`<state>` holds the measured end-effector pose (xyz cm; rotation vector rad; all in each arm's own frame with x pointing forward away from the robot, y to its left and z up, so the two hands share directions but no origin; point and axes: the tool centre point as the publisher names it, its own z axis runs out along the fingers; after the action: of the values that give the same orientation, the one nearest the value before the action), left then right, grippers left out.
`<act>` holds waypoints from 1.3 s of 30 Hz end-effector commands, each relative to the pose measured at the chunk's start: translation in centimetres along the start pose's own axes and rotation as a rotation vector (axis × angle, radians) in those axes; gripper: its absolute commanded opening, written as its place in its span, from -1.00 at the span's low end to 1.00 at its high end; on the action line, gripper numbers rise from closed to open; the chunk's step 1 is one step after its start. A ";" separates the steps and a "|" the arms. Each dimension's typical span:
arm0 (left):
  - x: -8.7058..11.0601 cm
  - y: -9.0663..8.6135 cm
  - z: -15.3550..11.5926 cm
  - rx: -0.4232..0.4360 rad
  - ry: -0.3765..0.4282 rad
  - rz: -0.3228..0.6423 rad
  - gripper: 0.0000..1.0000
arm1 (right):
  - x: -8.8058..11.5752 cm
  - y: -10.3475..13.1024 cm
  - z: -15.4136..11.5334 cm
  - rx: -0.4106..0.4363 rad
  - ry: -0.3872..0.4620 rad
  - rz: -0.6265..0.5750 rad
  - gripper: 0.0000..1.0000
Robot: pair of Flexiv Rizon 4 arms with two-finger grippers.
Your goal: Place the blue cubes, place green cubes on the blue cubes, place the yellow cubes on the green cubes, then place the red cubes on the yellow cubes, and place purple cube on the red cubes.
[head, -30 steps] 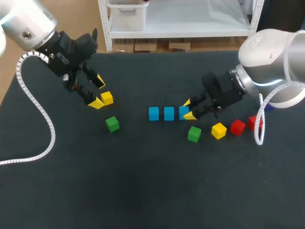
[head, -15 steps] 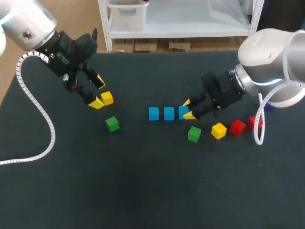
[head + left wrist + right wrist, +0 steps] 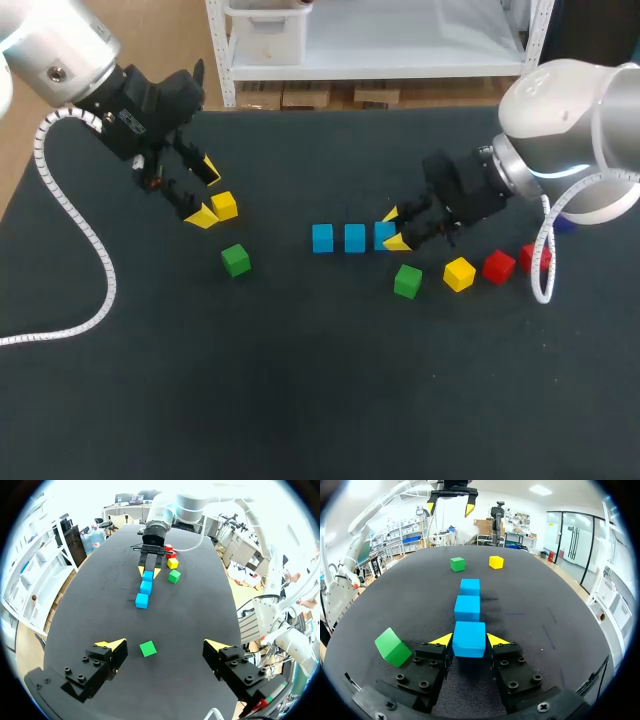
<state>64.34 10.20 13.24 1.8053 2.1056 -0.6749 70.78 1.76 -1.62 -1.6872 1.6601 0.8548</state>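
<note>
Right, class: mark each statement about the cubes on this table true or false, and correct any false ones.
1. Three blue cubes lie in one row. True.
2. A green cube is stacked on a blue one. False: both green cubes sit on the table.
3. The left gripper holds a yellow cube. False: it is open, with the yellow cube beside it.
4. The right gripper grips the end blue cube. True.

The right arm's (image 3: 570, 110) white body is hiding most of the small purple cube (image 3: 565, 226) at the bench's (image 3: 300, 380) three o'clock; its coiled white cable (image 3: 545, 262) is crossing the neighbouring small red cube (image 3: 530, 256).
</note>
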 end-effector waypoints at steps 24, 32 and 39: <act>0.0 0.1 0.0 0.000 0.000 0.002 1.00 | 0.1 0.3 0.0 -0.027 -0.026 -0.010 -0.30; 0.0 0.1 0.0 0.000 0.000 0.002 1.00 | 0.2 0.4 0.0 -0.030 -0.025 -0.007 -0.21; 0.0 0.1 0.0 0.000 0.000 0.002 1.00 | 0.3 0.5 -0.2 -0.028 -0.026 -0.010 0.23</act>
<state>64.34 10.20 13.24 1.8053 2.1056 -0.6749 70.41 1.57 -1.72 -1.6967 1.6309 0.8948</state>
